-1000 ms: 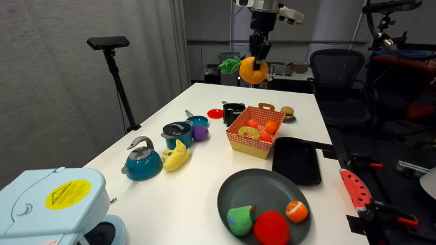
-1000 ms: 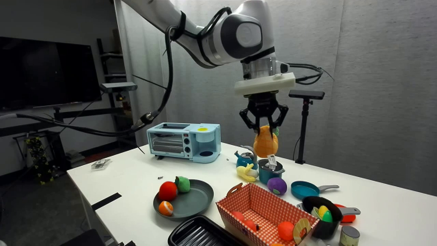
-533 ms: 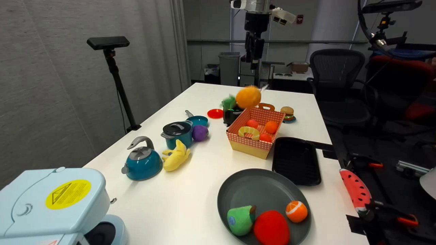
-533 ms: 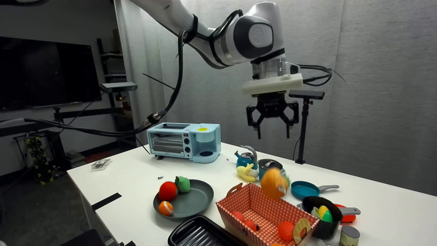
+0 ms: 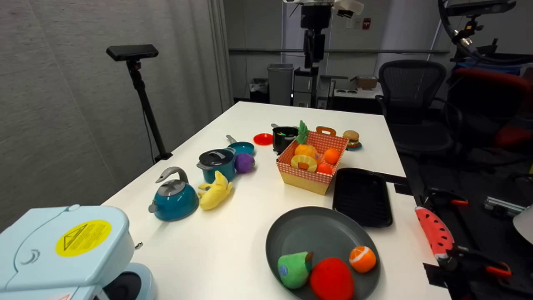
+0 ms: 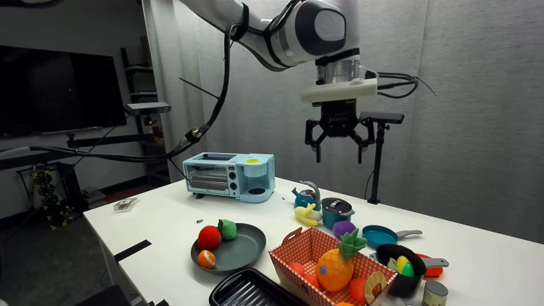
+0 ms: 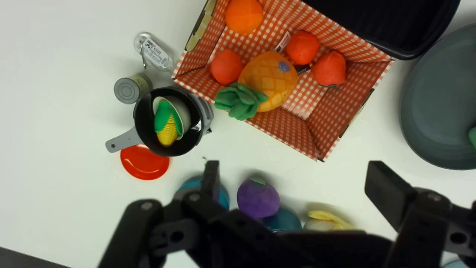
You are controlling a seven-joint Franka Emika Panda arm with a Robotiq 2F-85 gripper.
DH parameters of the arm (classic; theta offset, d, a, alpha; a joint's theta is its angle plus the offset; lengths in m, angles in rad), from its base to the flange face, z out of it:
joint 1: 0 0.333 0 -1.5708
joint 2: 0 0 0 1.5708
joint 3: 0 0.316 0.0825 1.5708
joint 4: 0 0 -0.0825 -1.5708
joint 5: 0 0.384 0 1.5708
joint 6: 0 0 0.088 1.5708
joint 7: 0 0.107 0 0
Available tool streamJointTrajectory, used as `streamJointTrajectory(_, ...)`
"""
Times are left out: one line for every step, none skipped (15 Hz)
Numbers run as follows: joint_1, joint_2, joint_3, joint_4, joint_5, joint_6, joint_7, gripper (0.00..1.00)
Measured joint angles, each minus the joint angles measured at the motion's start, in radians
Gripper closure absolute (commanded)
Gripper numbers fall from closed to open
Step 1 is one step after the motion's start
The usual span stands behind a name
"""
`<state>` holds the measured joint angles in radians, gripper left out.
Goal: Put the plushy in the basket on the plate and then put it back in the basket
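Wrist view shows gripper [image 7: 293, 167] wide, pineapple [image 7: 269, 79] uncovered in the basket [image 7: 340, 102]; in an exterior view, near handle [image 5: 303, 158] overlaps it.

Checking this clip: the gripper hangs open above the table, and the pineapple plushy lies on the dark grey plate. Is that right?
Not on the plate: the wrist view shows the pineapple plushy in the checkered basket. The gripper does hang open above the table.

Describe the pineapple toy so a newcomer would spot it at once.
On the white table, beside the black tray, find the red-and-white checked basket. The pineapple toy is inside it, among red and orange toys. It is bigger than those neighbours and has a large green leafy crown.
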<state>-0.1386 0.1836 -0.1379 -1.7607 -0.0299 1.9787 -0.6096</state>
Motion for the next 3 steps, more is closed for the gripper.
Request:
streamJointTrajectory(0.000, 0.001, 0.000, -0.001, 0.000, 0.001, 0.000, 0.00)
streamJointTrajectory(0.000, 0.003, 0.002, -0.002, 0.000, 0.001, 0.000, 0.00)
streamJointTrajectory(0.000, 0.004, 0.003, -0.002, 0.000, 0.001, 0.000, 0.00)
